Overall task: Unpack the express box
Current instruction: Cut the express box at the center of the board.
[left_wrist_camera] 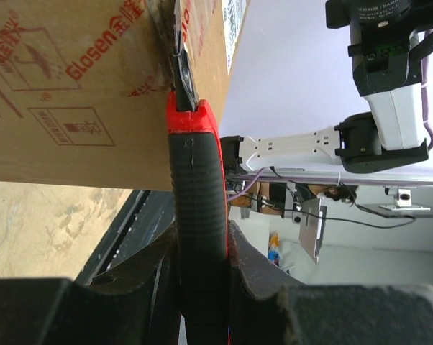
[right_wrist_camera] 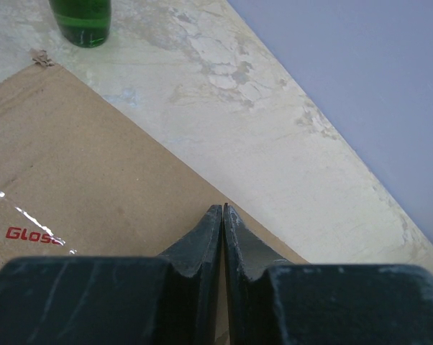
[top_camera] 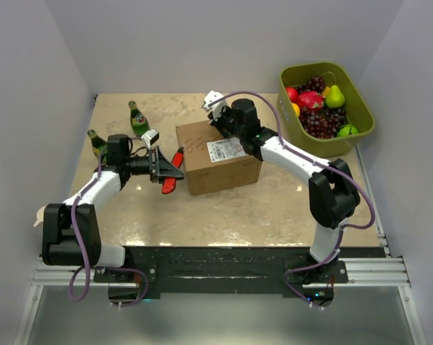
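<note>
Beyond the express box [top_camera: 216, 176], a tub [top_camera: 324, 146] holds fruit [top_camera: 318, 108].

One green bottle [top_camera: 137, 119] stands near another bottle [top_camera: 96, 142] at back left; an olive tub [top_camera: 313, 67] holds fruit [top_camera: 317, 121].

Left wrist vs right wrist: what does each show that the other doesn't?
Left wrist only: left gripper clamped on a red-and-black knife, blade at an edge of the express box; right arm behind. Right wrist only: right gripper shut over the box top, a green bottle. Both: the box's red Glosen print and the marble table.
</note>
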Motion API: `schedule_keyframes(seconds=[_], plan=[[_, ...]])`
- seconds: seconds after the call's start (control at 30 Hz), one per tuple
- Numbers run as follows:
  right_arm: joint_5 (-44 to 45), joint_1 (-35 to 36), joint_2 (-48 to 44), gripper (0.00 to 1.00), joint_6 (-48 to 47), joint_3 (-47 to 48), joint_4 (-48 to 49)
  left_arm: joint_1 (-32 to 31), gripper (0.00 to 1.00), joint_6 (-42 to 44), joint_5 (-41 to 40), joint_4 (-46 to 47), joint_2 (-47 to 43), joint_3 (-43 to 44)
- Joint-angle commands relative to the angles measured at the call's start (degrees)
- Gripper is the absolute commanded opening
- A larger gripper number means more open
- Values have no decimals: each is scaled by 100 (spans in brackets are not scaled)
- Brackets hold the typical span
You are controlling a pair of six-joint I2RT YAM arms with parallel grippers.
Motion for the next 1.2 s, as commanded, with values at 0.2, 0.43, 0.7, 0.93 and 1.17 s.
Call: schedule_keyframes(seconds=[0.2,0.43,0.7,0.93,1.17], plan=[[-90,147,121,10,40,-300,-809,1,0,387,89,-333,-391,30],[-178,147,121,16,58,-335,-879,-8,0,2690,-859,-2292,-919,338],[-266,147,165,15,102,-274,-888,71,0,2420,-236,-2093,-779,321],[-336,147,77,16,111,-388,-905,202,0,2148,10,-1820,-489,251],[-345,147,94,16,111,-405,-897,343,0,1804,169,-1337,-164,399]])
